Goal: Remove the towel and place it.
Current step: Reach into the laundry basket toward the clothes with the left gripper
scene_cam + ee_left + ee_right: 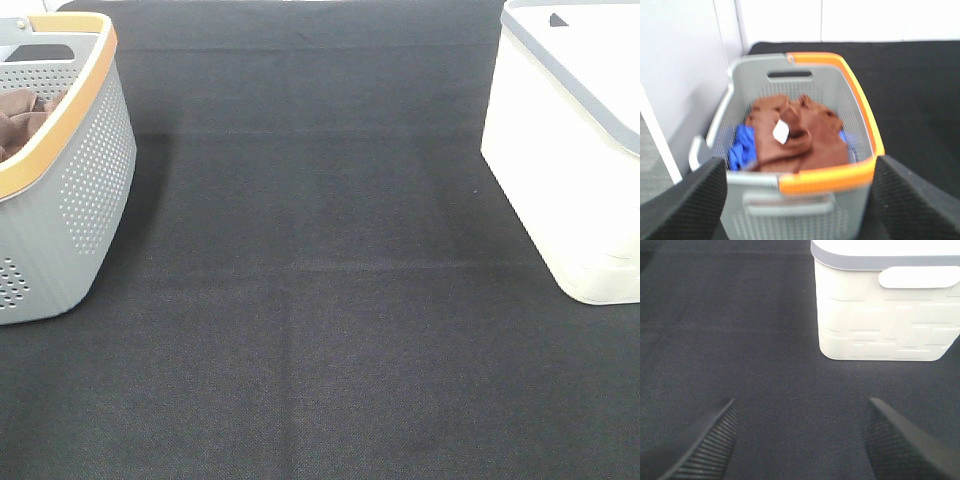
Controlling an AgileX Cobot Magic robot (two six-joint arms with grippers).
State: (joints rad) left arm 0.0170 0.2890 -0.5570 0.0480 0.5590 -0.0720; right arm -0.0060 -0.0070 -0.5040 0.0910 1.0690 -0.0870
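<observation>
The towel (771, 149) lies crumpled inside the grey basket (75, 190), which stands with its orange rim at the ten o'clock edge of the black table mat (320, 320). From the high camera only a brown fold of the towel (22, 118) shows over the rim, at the very edge of the picture.

The left wrist camera looks down into the same basket (850, 105) and shows far more. The reddish-brown cloth is heaped in folds, a small white tag (781, 132) lies on top near the middle, and a blue cloth (741, 150) is pressed between the heap and the perforated wall. Whether the brown heap is one piece or two cannot be told from the blurred picture.

The left gripper (800, 164) hangs short of the basket with its two black fingers (687, 197) spread wide and nothing between them.

A white bin (560, 180) with a grey rim stands at two o'clock on the mat, well apart from the basket. The right wrist camera faces it side-on, showing a block pattern moulded into the bin (880, 325) and a recessed handle, details the high view does not give. The right gripper (801, 406) is likewise spread open over bare mat and holds nothing.

The basket's tall walls enclose the towel on all sides.
</observation>
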